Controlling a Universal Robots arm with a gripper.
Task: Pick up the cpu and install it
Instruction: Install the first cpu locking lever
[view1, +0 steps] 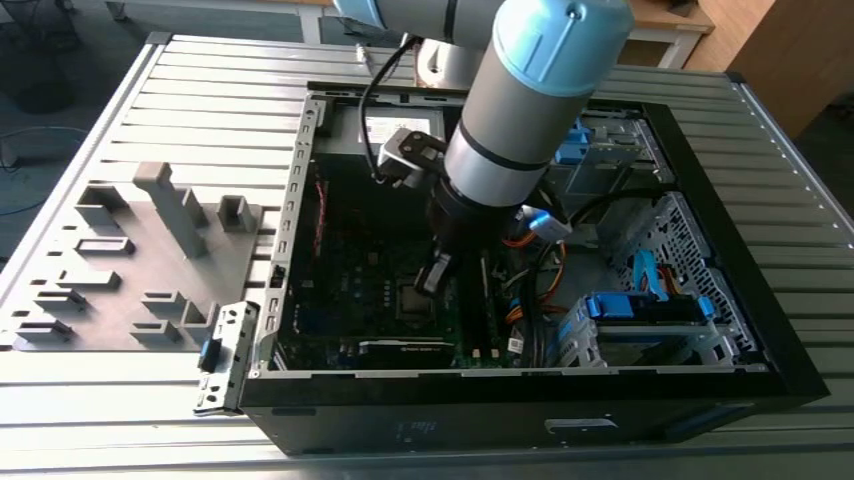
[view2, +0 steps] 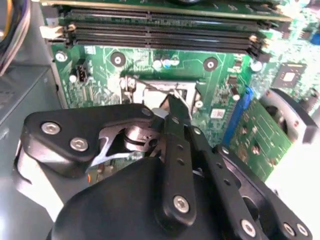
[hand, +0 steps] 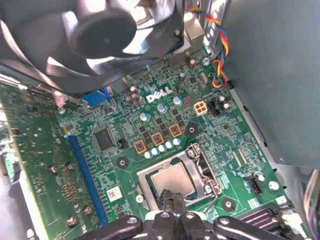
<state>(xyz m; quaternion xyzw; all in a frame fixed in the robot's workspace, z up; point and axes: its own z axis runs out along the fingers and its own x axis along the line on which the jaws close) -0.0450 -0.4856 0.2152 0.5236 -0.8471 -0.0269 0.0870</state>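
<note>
I am reaching my gripper (view1: 430, 283) down into the open computer case (view1: 747, 395), over the motherboard (view1: 350, 300). In the first wrist view my fingertips (hand: 170, 199) are pinched together with hardly any gap, pressing at the six o'clock edge of the cpu (hand: 172, 181); they are not gripping it. The cpu, one silver-grey square, is lying flat inside its socket (hand: 199, 165), which I am seeing at about six o'clock from the printed white logo on the board. So I am judging the pick and carry as done and the chip as seated or nearly so; the socket's retention frame is lying down around it, but whether it is locked, I cannot tell. Counting: one cpu, one socket, three orange-ringed square components (hand: 157, 139) in a row at twelve o'clock of the socket, one fan (hand: 100, 35) overhead, and four memory slots (view2: 160, 32) in the second wrist view.
</note>
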